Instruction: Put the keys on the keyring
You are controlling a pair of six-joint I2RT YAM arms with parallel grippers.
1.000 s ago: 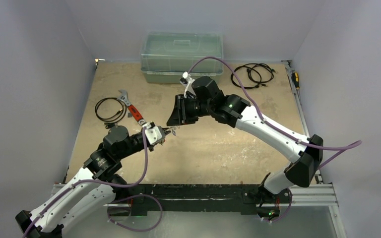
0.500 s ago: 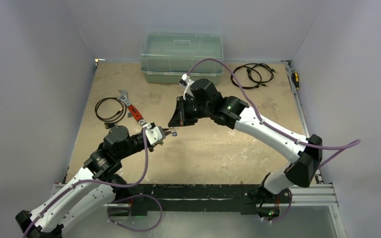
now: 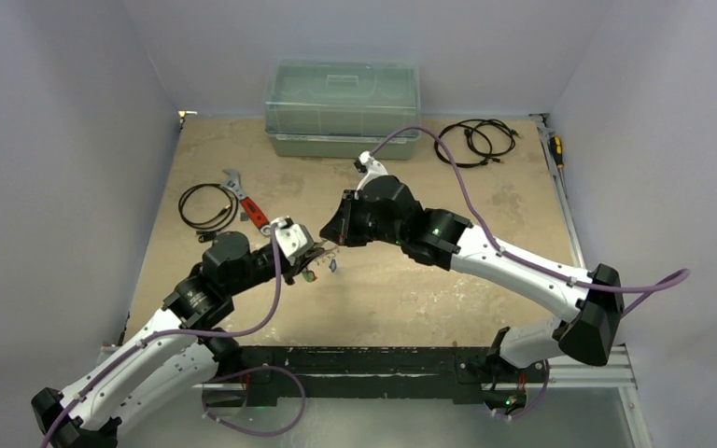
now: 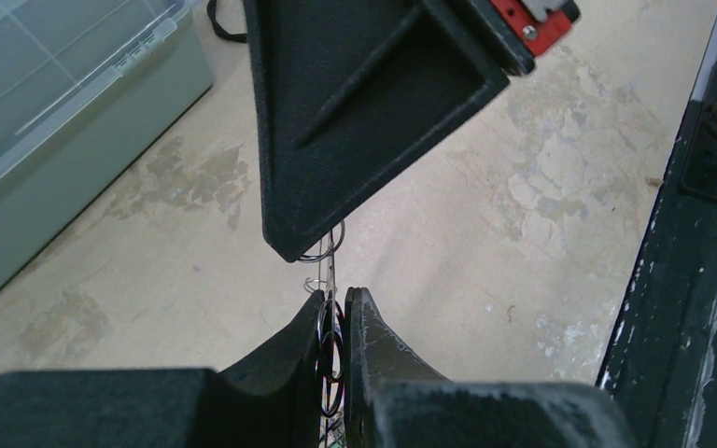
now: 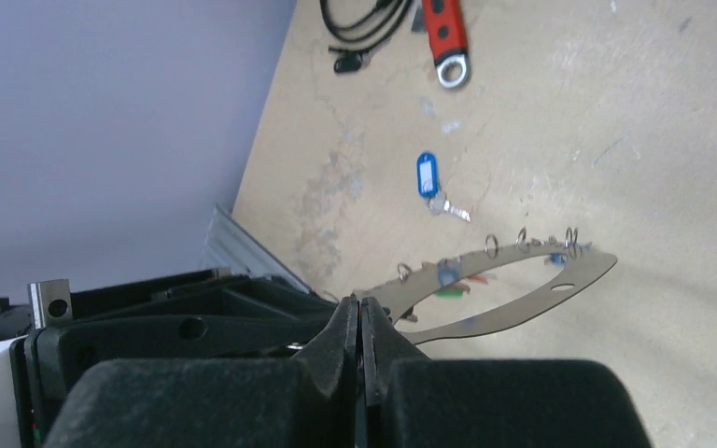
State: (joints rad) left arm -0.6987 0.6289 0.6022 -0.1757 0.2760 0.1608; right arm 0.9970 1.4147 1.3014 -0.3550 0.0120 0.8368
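Observation:
The keyring (image 5: 495,323), a flat grey loop, hangs above the table between both grippers. It carries small split rings and keys (image 5: 448,291) with blue, green and red tags. My left gripper (image 4: 338,294) is shut on the keyring (image 4: 333,271), seen edge-on there. The right gripper (image 5: 361,301) is shut, its tips meeting at the loop's near end; one of its fingers (image 4: 355,112) fills the upper left wrist view. From above, the left gripper (image 3: 310,252) and the right gripper (image 3: 330,241) almost touch. A loose blue-tagged key (image 5: 427,175) lies on the table (image 3: 333,266).
A translucent lidded bin (image 3: 341,107) stands at the back. A red-handled wrench (image 3: 252,210) and a black cable coil (image 3: 207,205) lie left of the grippers. Another cable coil (image 3: 476,140) lies at the back right, with a screwdriver (image 3: 556,149) by the right edge.
The right gripper closed and dropped slightly right and nearer, onto the keyring at the left gripper. The left gripper shifted slightly right. A blue tag on the keyring now hangs a little nearer.

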